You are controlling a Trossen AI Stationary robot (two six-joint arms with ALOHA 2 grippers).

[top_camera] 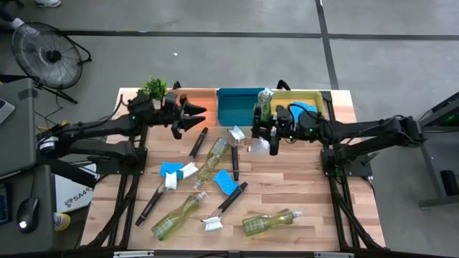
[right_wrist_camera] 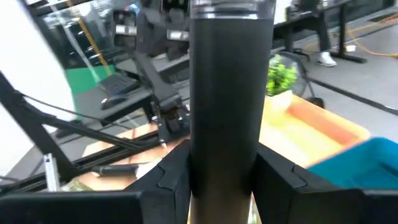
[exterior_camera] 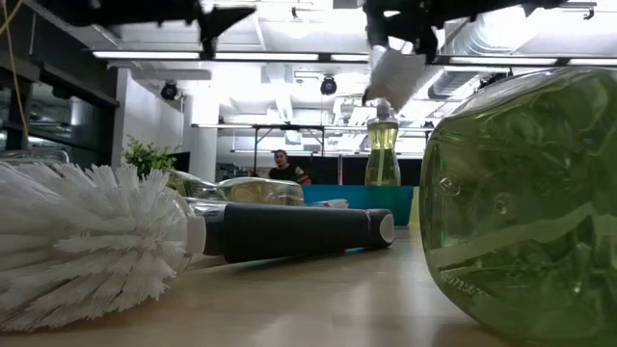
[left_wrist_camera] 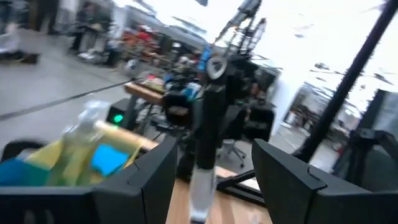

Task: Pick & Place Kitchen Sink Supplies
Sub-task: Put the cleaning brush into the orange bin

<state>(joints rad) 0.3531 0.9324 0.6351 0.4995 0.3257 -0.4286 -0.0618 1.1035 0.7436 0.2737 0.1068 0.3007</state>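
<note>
High view: the right gripper [top_camera: 264,136] is raised over the table's far edge at about 12 o'clock from table centre, closed on a brush [top_camera: 273,145] whose white head hangs below the fingers. Just beyond it stand a teal bin [top_camera: 231,107] and a yellow bin [top_camera: 324,101], with an upright bottle [top_camera: 265,104] between them. The left gripper [top_camera: 201,113] is at 11 o'clock, fingers parted and empty, near a potted plant [top_camera: 154,89]. Across the table [top_camera: 308,186] lie more bottles, blue sponges [top_camera: 171,169] and black brushes.

Low view: a white brush head [exterior_camera: 87,241] lies at 9 o'clock, its black handle extending toward centre. A lying bottle [exterior_camera: 525,207] fills 3 o'clock. The held brush [exterior_camera: 393,75] hangs at 12 o'clock over the upright bottle [exterior_camera: 383,149].

Left wrist view: the left fingers [left_wrist_camera: 158,174] stand apart with nothing between them; the right arm's brush [left_wrist_camera: 204,158] hangs vertically beyond.

Right wrist view: the brush's black handle [right_wrist_camera: 225,106] is clamped upright between the right fingers [right_wrist_camera: 171,177].
</note>
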